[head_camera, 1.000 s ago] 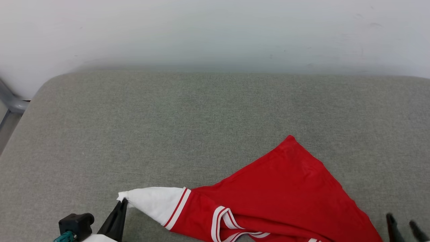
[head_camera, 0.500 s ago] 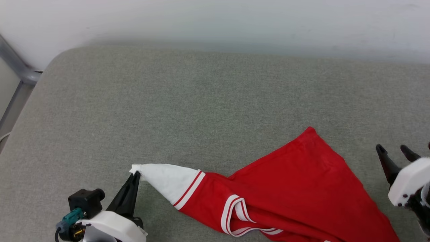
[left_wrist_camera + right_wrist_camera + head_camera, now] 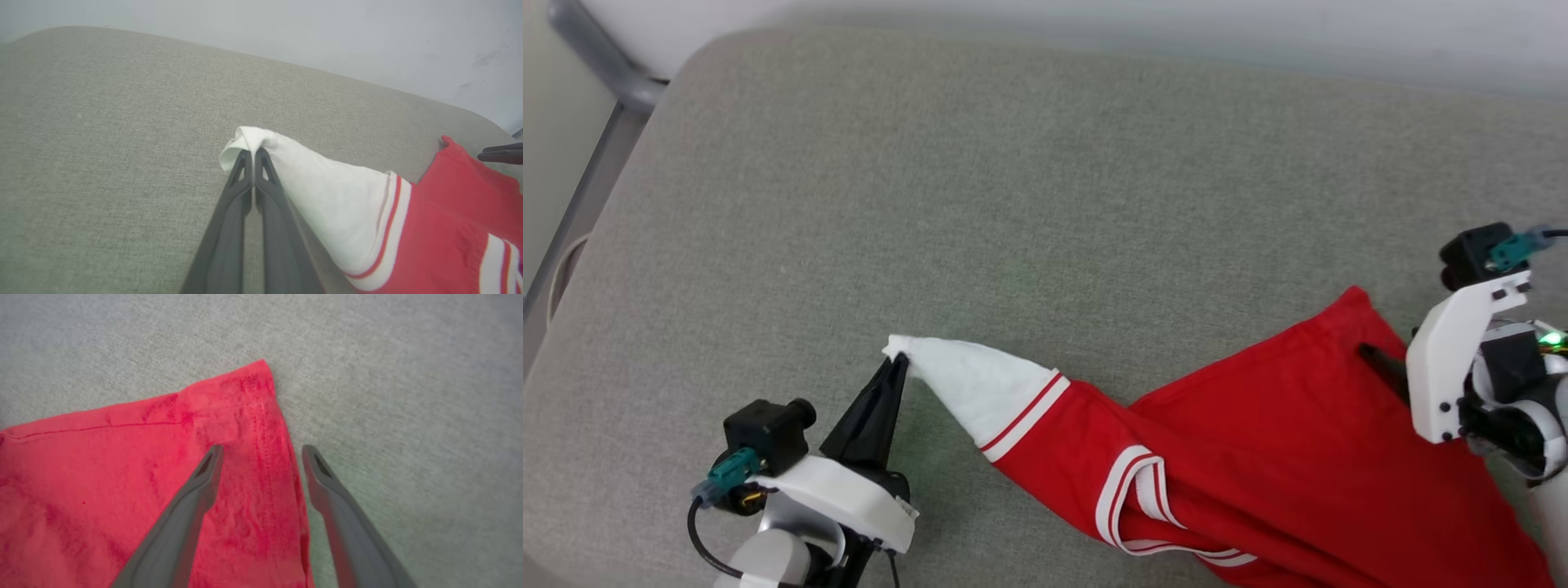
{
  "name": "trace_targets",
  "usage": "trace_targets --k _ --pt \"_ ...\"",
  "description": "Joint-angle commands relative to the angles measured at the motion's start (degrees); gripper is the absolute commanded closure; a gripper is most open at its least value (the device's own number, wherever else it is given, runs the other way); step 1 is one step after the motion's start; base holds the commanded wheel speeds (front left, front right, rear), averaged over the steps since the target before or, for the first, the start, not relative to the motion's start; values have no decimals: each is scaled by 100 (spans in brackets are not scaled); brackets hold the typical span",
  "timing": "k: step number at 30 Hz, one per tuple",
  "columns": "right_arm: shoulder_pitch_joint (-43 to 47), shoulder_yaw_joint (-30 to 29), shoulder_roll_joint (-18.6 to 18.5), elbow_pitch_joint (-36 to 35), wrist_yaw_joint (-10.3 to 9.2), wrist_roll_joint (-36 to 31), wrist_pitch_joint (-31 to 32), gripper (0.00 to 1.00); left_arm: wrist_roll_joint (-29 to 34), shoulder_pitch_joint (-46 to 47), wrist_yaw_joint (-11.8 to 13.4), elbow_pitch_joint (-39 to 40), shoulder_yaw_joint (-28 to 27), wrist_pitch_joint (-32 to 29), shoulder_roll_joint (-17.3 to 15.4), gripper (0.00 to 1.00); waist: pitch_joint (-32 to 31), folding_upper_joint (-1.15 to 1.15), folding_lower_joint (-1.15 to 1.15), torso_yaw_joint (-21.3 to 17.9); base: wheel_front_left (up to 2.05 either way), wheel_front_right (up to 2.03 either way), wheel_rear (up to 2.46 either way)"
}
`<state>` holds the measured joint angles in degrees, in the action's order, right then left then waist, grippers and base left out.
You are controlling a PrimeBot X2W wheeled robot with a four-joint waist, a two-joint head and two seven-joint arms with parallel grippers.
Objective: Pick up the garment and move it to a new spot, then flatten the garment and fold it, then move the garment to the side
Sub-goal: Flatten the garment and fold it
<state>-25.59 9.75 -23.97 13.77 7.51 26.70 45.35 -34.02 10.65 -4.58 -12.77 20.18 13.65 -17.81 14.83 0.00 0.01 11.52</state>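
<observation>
The red shirt [image 3: 1258, 457] lay crumpled on the grey cushion [image 3: 1045, 204], on its near right part in the head view, with one pointed red corner [image 3: 1352, 298] reaching toward the far side of the cushion. Its white sleeve [image 3: 980, 384], edged with red and white stripes, was stretched out to a point toward the cushion's near left part. A loop of red-and-white striped trim [image 3: 1135, 498] showed lower down on the red cloth.

The left claw [image 3: 897, 365] was closed tight on the very tip of the white sleeve. In the left wrist view its two dark fingers [image 3: 229, 228] met with a fold of white cloth pinched between them, just above the cushion.

The right claw [image 3: 262, 449] stood wide open and gripped nothing. It hung over the red corner of the shirt. In the right wrist view one finger was over the red cloth and the other over the bare cushion just past the shirt's hemmed edge [image 3: 282, 428]. A pale wall [image 3: 327, 32] rose behind the cushion's far edge.
</observation>
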Motion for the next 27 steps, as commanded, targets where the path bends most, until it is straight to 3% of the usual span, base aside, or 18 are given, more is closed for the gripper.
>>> trace_targets --k 1,9,10,11,12,21,27 --pt "-118 146 -59 78 -4 65 0 0 23 116 -47 -34 7 46 17 100 167 0 -1 103 0 0 0" --pt "54 769 -18 890 -3 397 42 0 -19 250 -135 -183 -6 121 92 100 374 0 -1 98 0 0 0" --pt "68 834 -31 982 -3 464 66 12 -21 252 -140 -199 -9 121 99 100 382 0 -1 98 0 0 0" --pt "82 882 -28 1050 -3 525 67 81 -22 255 -146 -213 -11 119 104 100 384 0 -1 100 0 0 0" --pt "71 928 -23 1097 -3 566 49 100 -25 256 -146 -224 -18 126 105 100 383 0 -1 97 0 0 0" --pt "-644 844 -223 911 -7 593 -822 100 50 236 -124 -345 -114 145 -28 100 76 0 -1 -8 0 0 0" --pt "-933 687 -134 886 -5 513 -1306 100 149 520 -65 -353 -277 83 -376 100 -287 0 -1 -232 0 0 0"
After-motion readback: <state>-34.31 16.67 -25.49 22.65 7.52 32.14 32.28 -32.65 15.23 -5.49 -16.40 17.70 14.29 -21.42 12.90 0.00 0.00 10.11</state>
